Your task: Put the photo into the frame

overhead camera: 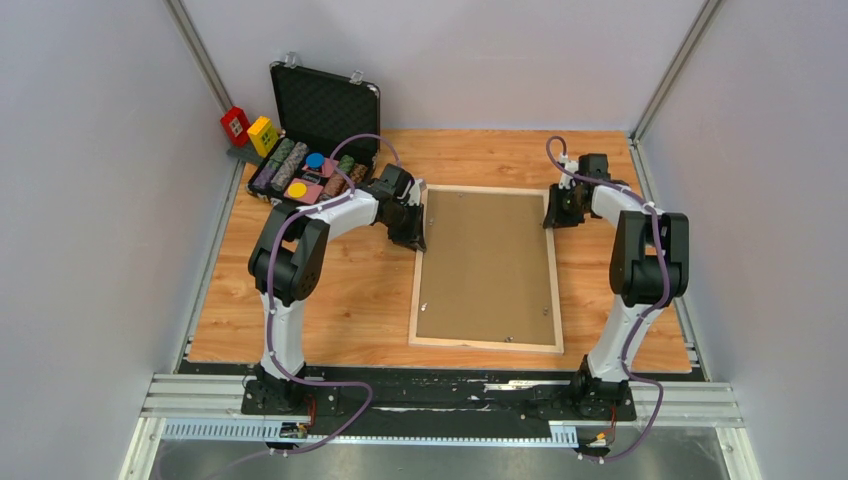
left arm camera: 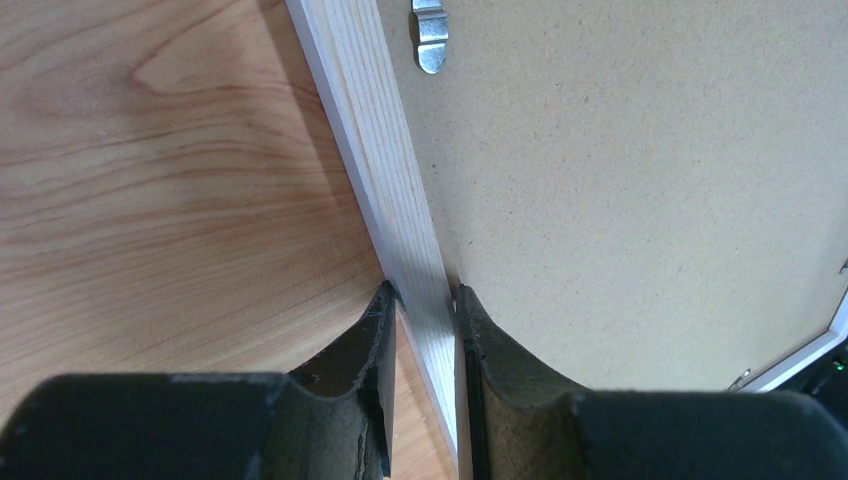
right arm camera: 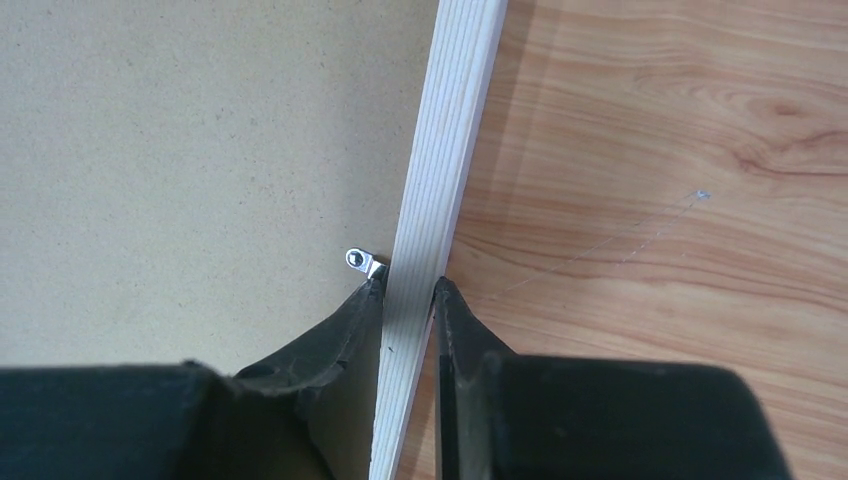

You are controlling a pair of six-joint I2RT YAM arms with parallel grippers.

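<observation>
By right hand, frame's metal clip

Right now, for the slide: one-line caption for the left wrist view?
Left gripper clamps the side rail of the pale wooden picture frame, brown fibreboard backing facing up, on the wood-grain table.

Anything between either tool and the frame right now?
Nothing visible. The left tool is clamped on the frame at its left rail, the right tool on its right rail, both touching the wood. The brown backing board fills the frame's opening; no photo is in view.
</observation>
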